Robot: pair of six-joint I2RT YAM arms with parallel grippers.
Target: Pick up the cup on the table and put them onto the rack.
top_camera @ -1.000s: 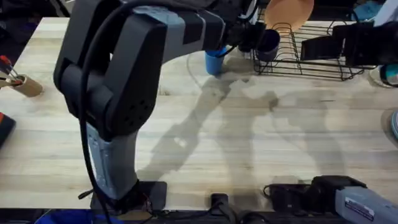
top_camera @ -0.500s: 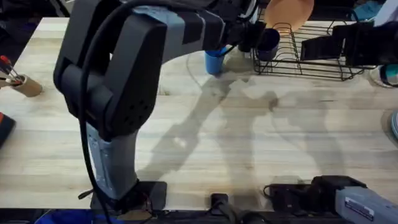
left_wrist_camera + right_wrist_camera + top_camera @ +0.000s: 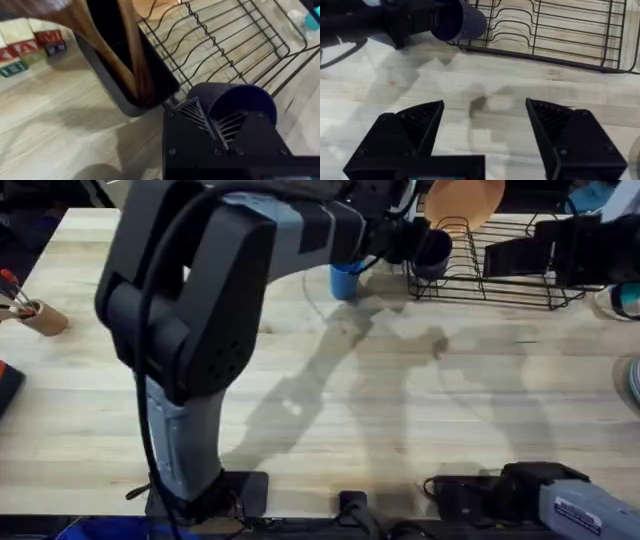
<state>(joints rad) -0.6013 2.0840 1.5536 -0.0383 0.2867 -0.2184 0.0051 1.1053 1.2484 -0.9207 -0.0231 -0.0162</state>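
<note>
since a second ago the left arm has shifted only slightly. the left gripper point(image 3: 408, 240) clamps the dark navy cup point(image 3: 432, 248), tipped sideways at the rack's point(image 3: 500, 275) near corner. bright blue cup point(image 3: 345, 280) stands beside the rack. right gripper point(image 3: 485, 135) gapes wide, empty.

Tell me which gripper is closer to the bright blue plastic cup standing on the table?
Left. The left gripper, holding the dark navy plastic cup at the black wire rack, is just beside the bright blue plastic cup. The right gripper hovers with open fingers over bare table, farther away.
</note>
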